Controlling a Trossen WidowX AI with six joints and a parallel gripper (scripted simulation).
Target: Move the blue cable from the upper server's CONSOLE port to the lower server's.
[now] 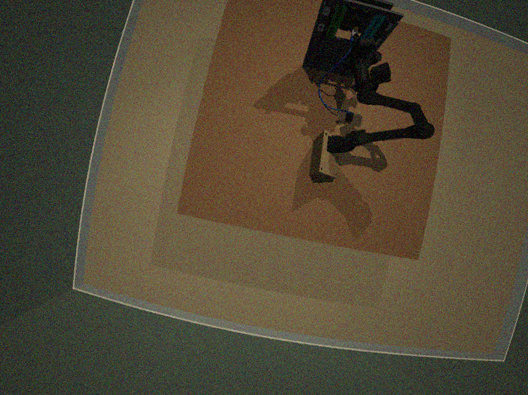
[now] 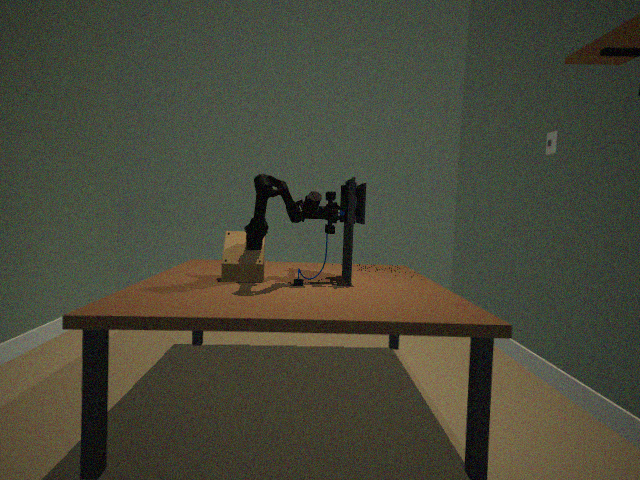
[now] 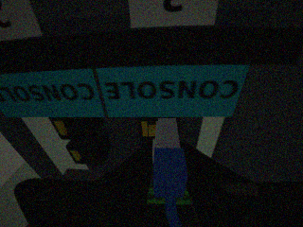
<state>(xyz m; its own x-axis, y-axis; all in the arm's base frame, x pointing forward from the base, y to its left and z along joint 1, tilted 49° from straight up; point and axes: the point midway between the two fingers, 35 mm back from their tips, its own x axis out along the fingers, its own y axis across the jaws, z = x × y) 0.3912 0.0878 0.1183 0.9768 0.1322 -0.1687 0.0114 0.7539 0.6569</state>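
Green-grey walls surround the wooden worktop (image 1: 244, 140) (image 2: 289, 304). Near the wrist frame's lower centre, the fingers grip the blue plug (image 3: 170, 172), just below an upside-down CONSOLE label (image 3: 172, 90); whether it sits inside a port, I cannot tell.
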